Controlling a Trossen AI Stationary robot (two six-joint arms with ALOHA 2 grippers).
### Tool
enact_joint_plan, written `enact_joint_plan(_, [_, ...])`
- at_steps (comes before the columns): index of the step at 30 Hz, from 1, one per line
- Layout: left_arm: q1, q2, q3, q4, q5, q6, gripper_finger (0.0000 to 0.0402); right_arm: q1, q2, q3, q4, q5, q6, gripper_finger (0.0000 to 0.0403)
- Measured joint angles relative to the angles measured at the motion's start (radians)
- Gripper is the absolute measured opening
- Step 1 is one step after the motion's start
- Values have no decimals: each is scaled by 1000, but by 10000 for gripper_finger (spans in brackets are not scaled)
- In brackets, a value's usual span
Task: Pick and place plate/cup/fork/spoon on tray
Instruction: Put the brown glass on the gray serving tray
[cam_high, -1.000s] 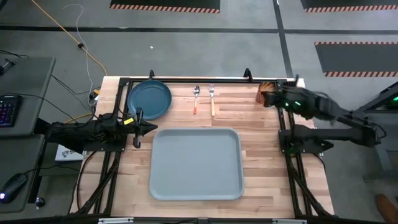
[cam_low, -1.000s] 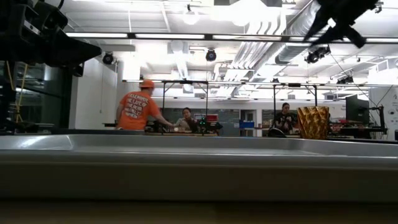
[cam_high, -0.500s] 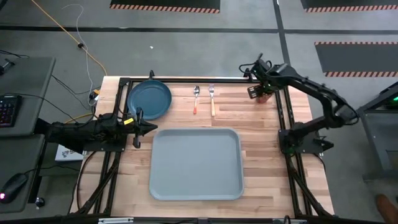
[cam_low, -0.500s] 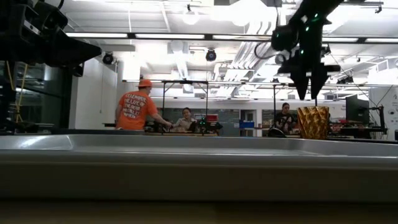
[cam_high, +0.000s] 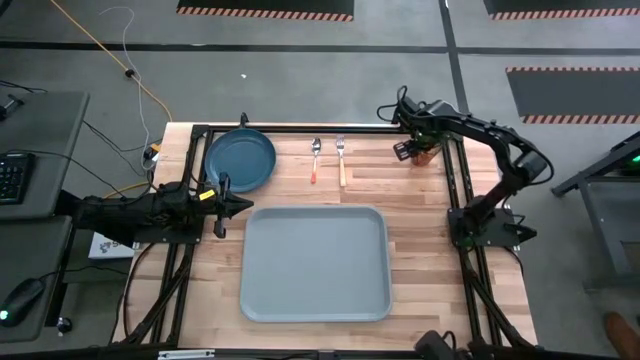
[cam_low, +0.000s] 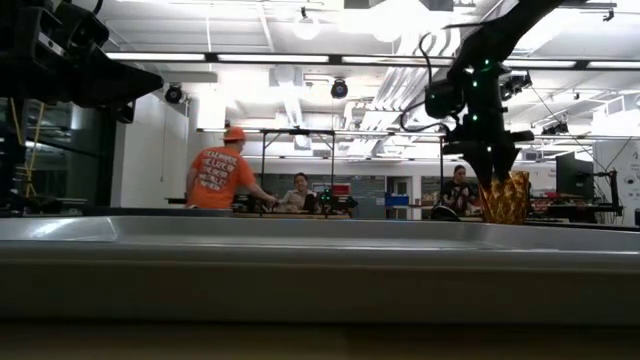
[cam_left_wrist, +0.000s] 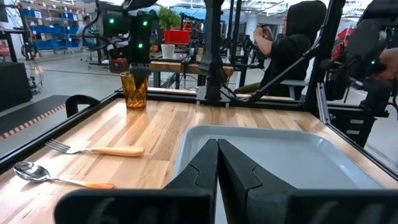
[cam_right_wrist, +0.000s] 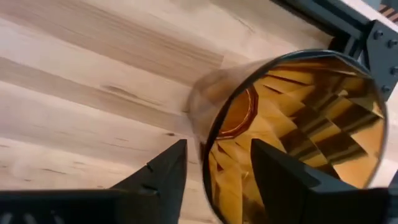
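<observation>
Cup (cam_right_wrist: 292, 130) is stood upright, mouth up; its rim is straddled by the right gripper's (cam_right_wrist: 214, 165) open fingers. Left gripper (cam_left_wrist: 217, 163) is closed, empty.

The table (cam_high: 410, 230) is pale, smooth wood in glued strips with a visible grain. The cup (cam_right_wrist: 292, 130) is translucent amber with a faceted, glossy wall. The tray (cam_high: 314, 263) looks like matt plastic. The fork (cam_left_wrist: 93, 150) and spoon (cam_left_wrist: 56, 177) have shiny metal heads on smooth handles. The plate (cam_high: 240, 160) has a soft sheen.
</observation>
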Motion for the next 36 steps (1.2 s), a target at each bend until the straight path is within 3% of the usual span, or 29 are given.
enact_joint_plan(3, [0,0,0,0,0,0,1,1,12,-1,-8,-6,-19,113])
enact_joint_plan(6, [0,0,0,0,0,0,1,6,-1,-2,-22,-45,-38,35])
enact_joint_plan(8, [0,0,0,0,0,0,1,20,-38,-2,-29,-65,-53,12])
enact_joint_plan(12, [0,0,0,0,0,0,1,86,-136,43,-99,-126,-99,8])
enact_joint_plan(14, [0,0,0,0,0,0,1,155,-197,85,-125,-217,-119,5])
enact_joint_plan(17, [0,0,0,0,0,0,1,321,-269,153,-128,-351,-111,4])
enact_joint_plan(21, [0,0,0,0,0,0,1,612,-289,224,-126,-374,-50,3])
enact_joint_plan(25, [0,0,0,0,0,0,1,868,-219,234,-117,-320,22,2])
enact_joint_plan(28, [0,0,0,0,0,0,1,981,-134,234,-111,-259,29,2])
enact_joint_plan(36, [0,0,0,0,0,0,1,1054,104,234,-79,-227,0,1])
